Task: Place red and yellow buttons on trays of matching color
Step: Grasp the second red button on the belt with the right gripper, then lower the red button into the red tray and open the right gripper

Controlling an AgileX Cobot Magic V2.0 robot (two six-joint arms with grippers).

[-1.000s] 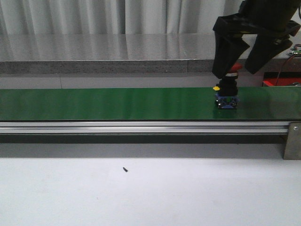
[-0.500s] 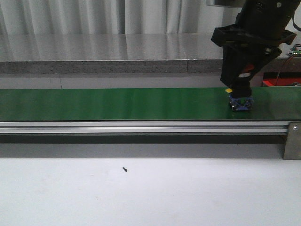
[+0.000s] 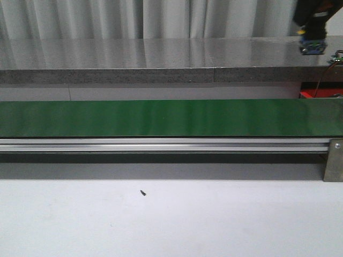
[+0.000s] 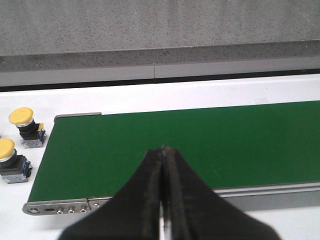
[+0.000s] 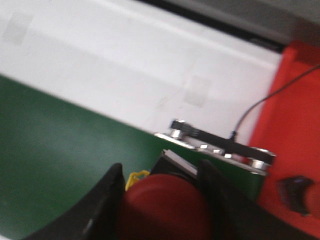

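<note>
My right gripper is shut on a red button, whose domed cap fills the space between the two black fingers. In the front view that gripper hangs high at the top right, with the button's blue base showing under it. The red tray lies just past the end of the green belt. Two yellow buttons stand on the white table beside the belt's end. My left gripper is shut and empty above the belt. No yellow tray shows.
The green conveyor belt runs across the table with a metal rail along its front. A grey stone ledge lies behind it. A thin black cable crosses the red tray, and a small dark speck lies on the white table.
My right gripper closed on the red button on the belt, then lifted it up and to the right. The belt is now bare in the front view.
</note>
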